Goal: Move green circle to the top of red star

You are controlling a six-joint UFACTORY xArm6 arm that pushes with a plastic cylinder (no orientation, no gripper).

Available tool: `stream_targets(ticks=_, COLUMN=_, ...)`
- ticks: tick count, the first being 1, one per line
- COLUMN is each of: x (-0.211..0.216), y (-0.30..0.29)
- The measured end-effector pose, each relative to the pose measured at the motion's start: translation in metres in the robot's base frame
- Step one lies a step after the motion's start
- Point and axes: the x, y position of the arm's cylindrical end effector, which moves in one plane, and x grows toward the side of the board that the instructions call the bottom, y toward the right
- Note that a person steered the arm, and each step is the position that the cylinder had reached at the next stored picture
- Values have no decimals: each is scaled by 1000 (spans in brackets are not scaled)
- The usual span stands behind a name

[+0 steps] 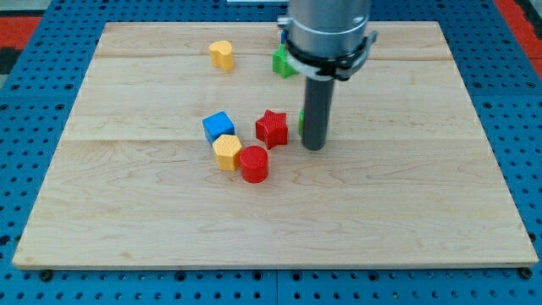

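The red star (271,128) lies near the board's middle. A sliver of a green block (301,121), likely the green circle, shows just right of the star, mostly hidden behind my rod. My tip (314,147) rests on the board right of the red star, touching or almost touching the green block. Whether the tip touches it cannot be told.
A blue cube (218,126), a yellow hexagon (226,152) and a red cylinder (253,163) cluster left of and below the star. A yellow heart (222,54) lies near the view's top. Another green block (282,62) sits partly hidden under the arm's body.
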Motion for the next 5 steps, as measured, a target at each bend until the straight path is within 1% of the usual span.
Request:
stream_targets(ticks=1, x=-14, y=22)
stream_targets(ticks=2, x=-35, y=15)
stream_targets(ticks=3, x=-57, y=-16)
stream_targets(ticks=4, x=-54, y=-5)
stream_targets(ticks=5, x=-54, y=-27)
